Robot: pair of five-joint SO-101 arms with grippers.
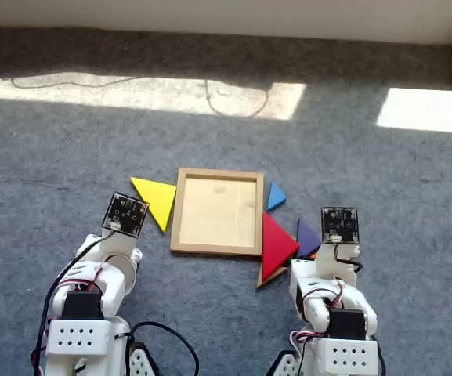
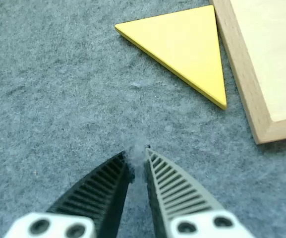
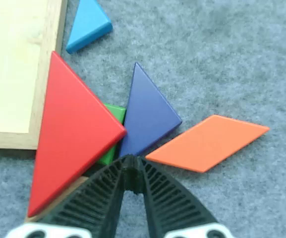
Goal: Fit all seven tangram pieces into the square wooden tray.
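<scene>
Since the tray (image 1: 216, 250) holds nothing, I log zero of seven pieces placed; the whole task is left.

High view: tray sits mid-counter (image 1: 69, 141) between my two arms. The yellow triangle (image 1: 157, 197) lies just off its rim on my left arm's side. On my right arm's side are the blue triangle (image 1: 276, 196), the red triangle (image 1: 276, 241) against the rim, and the purple triangle (image 1: 307, 237) beyond it.

Left wrist view: left pincer (image 2: 137, 153) is closed to a thin slit, nothing held, and points at bare counter short of the yellow triangle, apart from it.

Right wrist view: right pincer (image 3: 131, 161) is closed, tips together, empty, at the point where the red and purple triangles and the orange parallelogram (image 3: 207, 143) converge. A green piece (image 3: 114, 116) is wedged between red and purple, partly under the red. A tan piece (image 3: 58, 201) peeks from beneath the red's edge.

Judgement: the overlapped cluster needs separating before any clean pick.
</scene>
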